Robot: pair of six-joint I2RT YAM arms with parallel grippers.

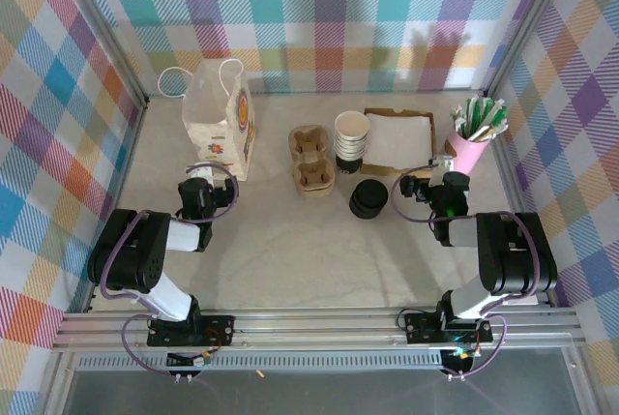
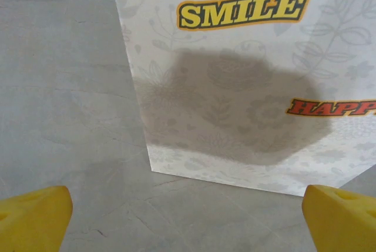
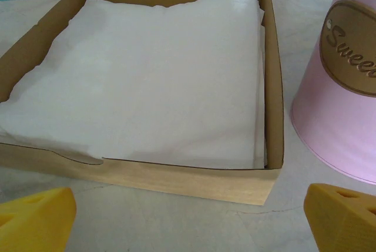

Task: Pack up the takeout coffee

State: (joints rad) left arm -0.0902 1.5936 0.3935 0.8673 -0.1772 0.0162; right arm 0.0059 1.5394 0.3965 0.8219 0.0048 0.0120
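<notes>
Left jaws: wide apart, nothing between. Yellow tips (image 2: 32, 219) sit low over bare surface (image 2: 64, 87), facing paper bag (image 2: 247, 87).
Right jaws: wide apart, nothing held. They face napkin tray (image 3: 273, 117); pink cup (image 3: 341, 87) just beside it.

Progress: nil, by my reading. Bag upright, carrier (image 1: 311, 159) wells look unfilled. Cup stack (image 1: 351, 139) lidless; black lids (image 1: 368, 199) stacked apart, near it, mid-surface. Judged: takeout coffee not yet made up, though lid stack vs. lidded cup is hard to tell from above. Outstanding: lid a cup, seat it, bag it.

Materials: bag smooth printed paper, flat-sided, loop handles. Tray brown card w/ soft white napkins. Carrier moulded pulp. Pink cup smooth, tapered. Surface matte grey.
</notes>
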